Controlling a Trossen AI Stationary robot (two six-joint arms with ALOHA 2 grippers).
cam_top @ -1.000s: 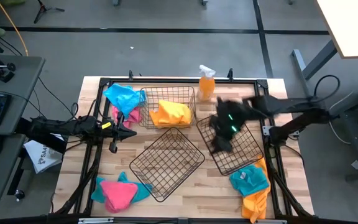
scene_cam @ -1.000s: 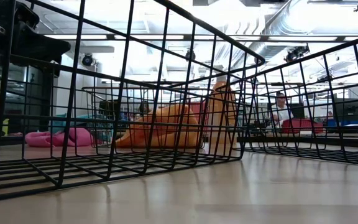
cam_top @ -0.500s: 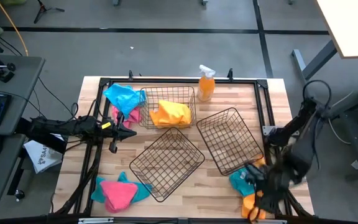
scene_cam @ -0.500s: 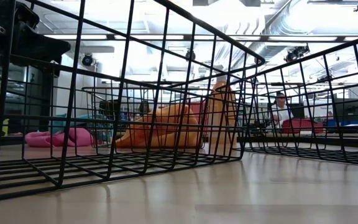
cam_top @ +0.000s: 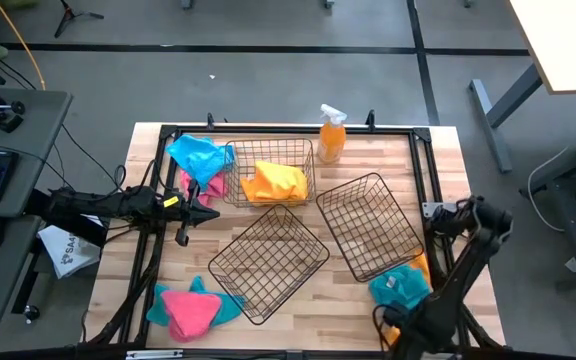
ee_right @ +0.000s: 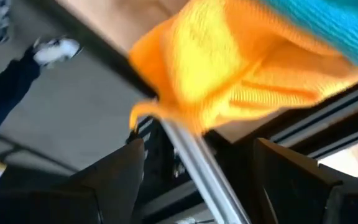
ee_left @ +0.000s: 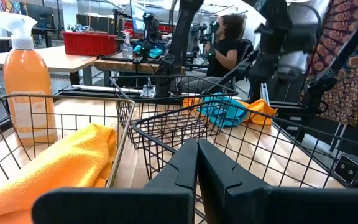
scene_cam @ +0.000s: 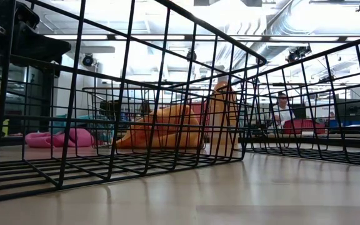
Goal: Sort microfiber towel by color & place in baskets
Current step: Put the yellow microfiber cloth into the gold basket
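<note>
Two grippers: left gripper (ee_left: 196,163) pressed together; right gripper (ee_right: 197,168) spread, blurred, before yellow-orange towel (ee_right: 229,74).

The right arm (cam_top: 446,300) hides most of the orange towel (cam_top: 420,266).

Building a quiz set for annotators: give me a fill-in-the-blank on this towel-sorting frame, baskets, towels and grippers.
1. The only basket that holds a towel holds a ____ one.
2. The number of wire baskets on the table is ____.
3. The right gripper, at the table's near right corner by the yellow-orange towel, has its fingers ____.
4. The left gripper, waiting at the table's left side, is ____.

Missing words: yellow-orange; three; open; shut
</note>
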